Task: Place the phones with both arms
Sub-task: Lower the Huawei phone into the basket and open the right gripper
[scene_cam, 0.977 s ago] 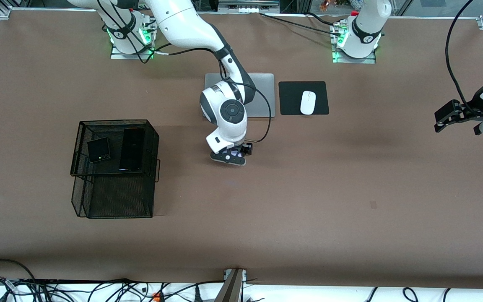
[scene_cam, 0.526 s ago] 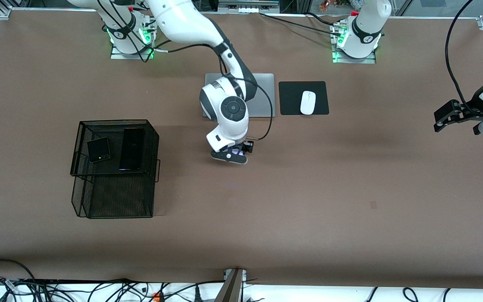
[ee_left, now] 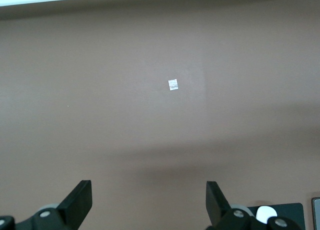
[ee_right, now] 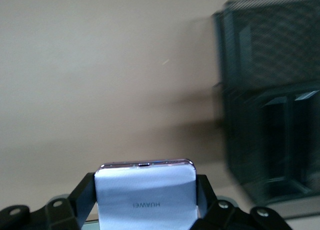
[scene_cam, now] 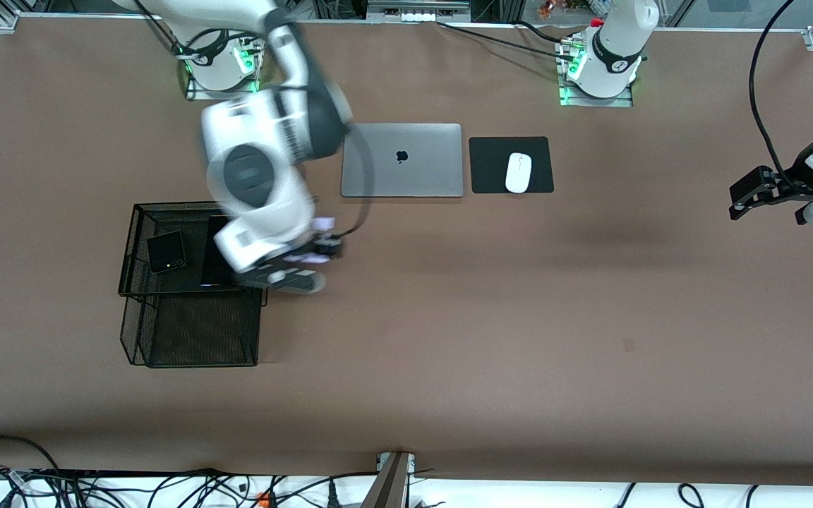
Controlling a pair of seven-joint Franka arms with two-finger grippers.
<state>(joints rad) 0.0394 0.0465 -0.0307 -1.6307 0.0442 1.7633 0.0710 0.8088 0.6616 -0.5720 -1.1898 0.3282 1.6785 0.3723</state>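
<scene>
Left-centre of frame: the black mesh basket holds the squarish black phone and slim black phone; the right tool, over its rim, is clamped on the lilac-white phone. The motion looks fast, so the phone may strike the rim or slip. Right edge: the left tool waits, fingers apart, above the desk.

Front view high, facing the bases. Wrist views well above brown table; black wire-mesh basket shared with right wrist.
</scene>
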